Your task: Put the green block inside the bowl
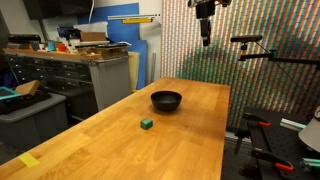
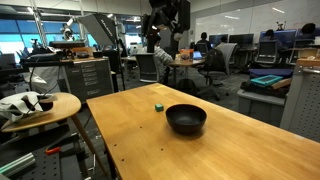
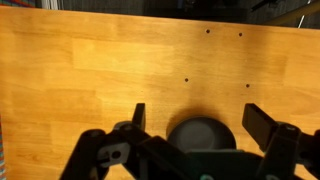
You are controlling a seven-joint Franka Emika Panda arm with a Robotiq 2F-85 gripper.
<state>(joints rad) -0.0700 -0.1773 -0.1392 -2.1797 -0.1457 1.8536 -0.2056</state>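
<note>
The green block [image 1: 146,124] is a tiny dark green cube on the wooden table, apart from the bowl; it also shows in an exterior view [image 2: 158,105]. The black bowl [image 1: 166,100] sits near the table's middle and shows in both exterior views [image 2: 186,119]. My gripper [image 1: 204,36] hangs high above the table's far end, seen too in an exterior view [image 2: 163,30]. In the wrist view the gripper [image 3: 198,118] is open and empty, its fingers spread either side of the bowl [image 3: 203,134] far below. The block is out of the wrist view.
The wooden table [image 1: 120,135] has a yellow tape piece [image 1: 29,160] at one corner. A small round side table [image 2: 40,110] stands beside it. A workbench with drawers [image 1: 70,70] and a tripod arm [image 1: 265,55] stand off the table.
</note>
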